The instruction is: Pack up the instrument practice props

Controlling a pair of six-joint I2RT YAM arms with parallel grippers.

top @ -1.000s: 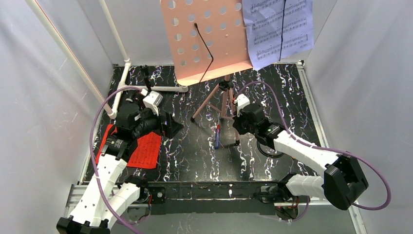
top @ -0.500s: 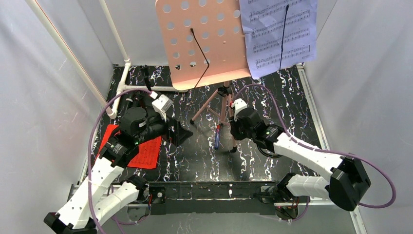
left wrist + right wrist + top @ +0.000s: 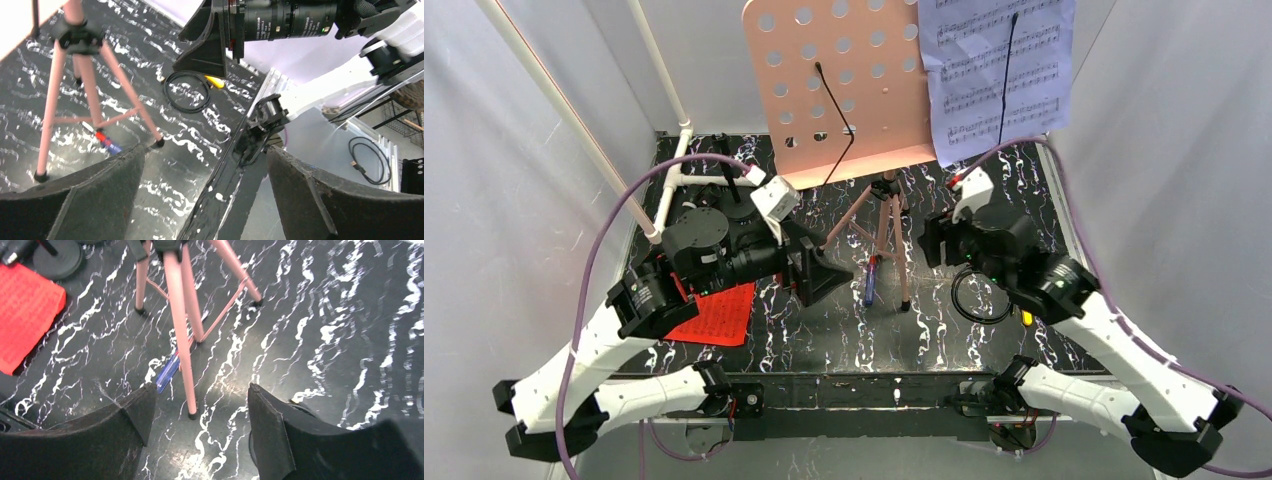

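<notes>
Pink tripod legs [image 3: 180, 330] | stand ahead of right jaws, in line with gap, untouched | right jaws spread, empty | left jaws spread, empty

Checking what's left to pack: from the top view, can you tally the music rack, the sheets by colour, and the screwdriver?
Pink rack: 1
White music sheet: 1
Red sheet pile: 1
Blue screwdriver: 1
Total: 4

The left arm [image 3: 614, 320] and right arm [image 3: 1114, 330] bend inward, elbows out. The left gripper [image 3: 822, 275] and right gripper [image 3: 932, 240] point toward the middle (jaws spread wide, both empty).
</notes>
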